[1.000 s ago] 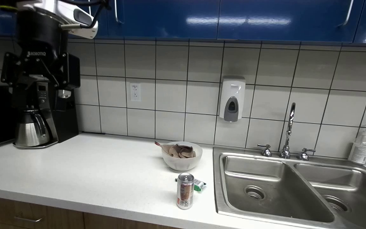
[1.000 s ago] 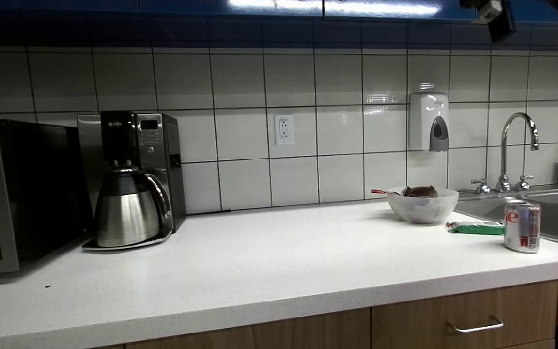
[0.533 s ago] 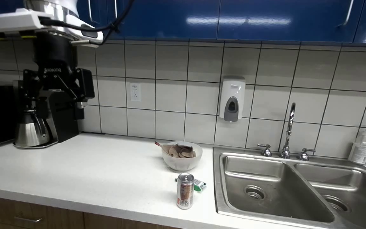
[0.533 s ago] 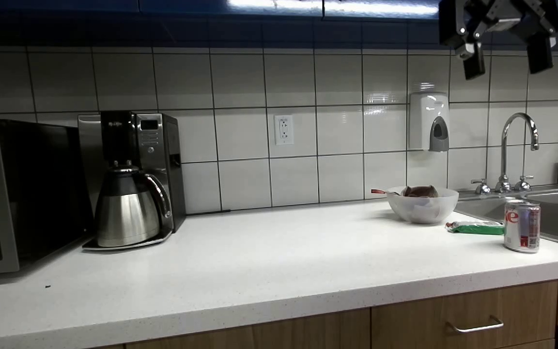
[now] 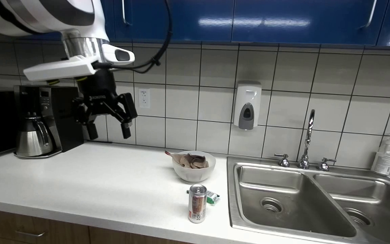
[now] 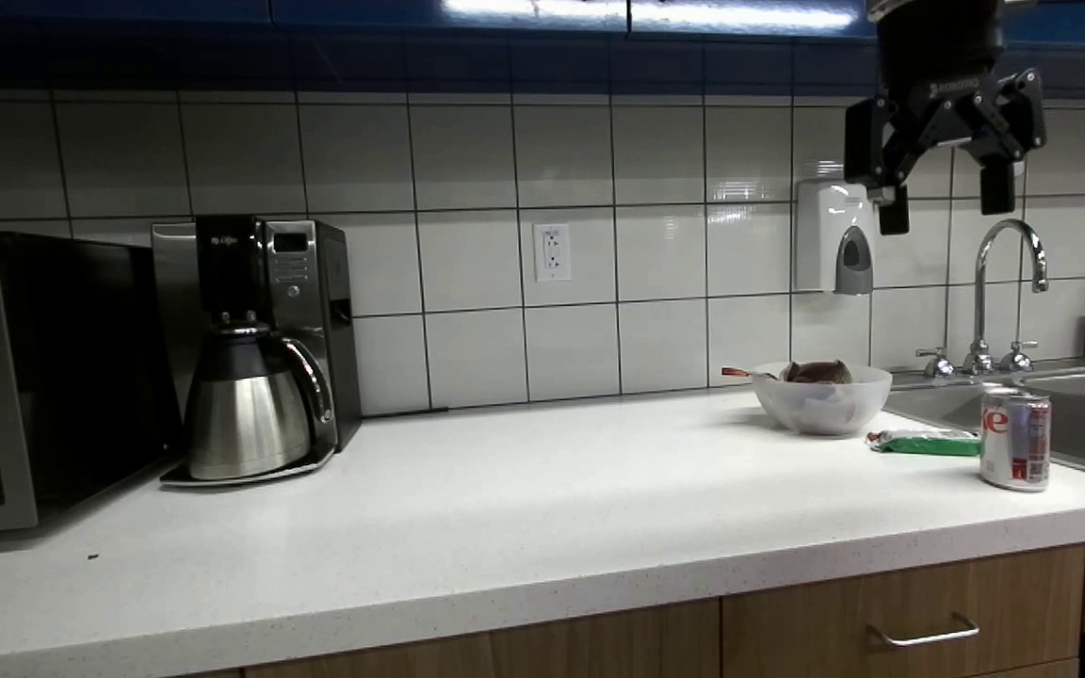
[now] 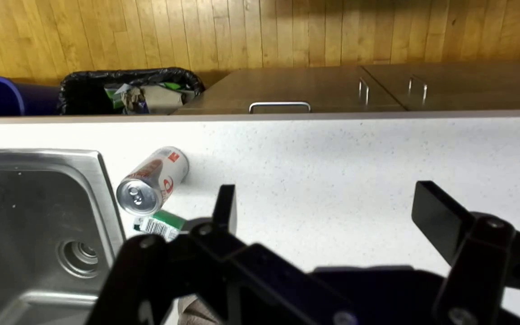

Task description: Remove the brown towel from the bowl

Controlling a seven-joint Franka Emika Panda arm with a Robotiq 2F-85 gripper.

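Brown and bunched, the towel (image 5: 191,160) sits inside the pale bowl (image 5: 194,175) beside the sink (image 5: 317,200), its folds (image 6: 817,373) peeking over the rim in an exterior view. What has just changed is the claw (image 5: 109,135): in both exterior views it has come down, and it now hangs nearer the bowl, higher than the rim and touching nothing. Its fingers (image 7: 438,221) are spread wide and empty, with the white tabletop (image 7: 323,203) showing between them in the wrist view. The towel and bowl have not moved, so I judge this as the approach, with the removal itself not begun. Next the claw probably needs to line up over the bowl and drop onto one raised fold; a low pinch might catch the rim and drag the bowl along.
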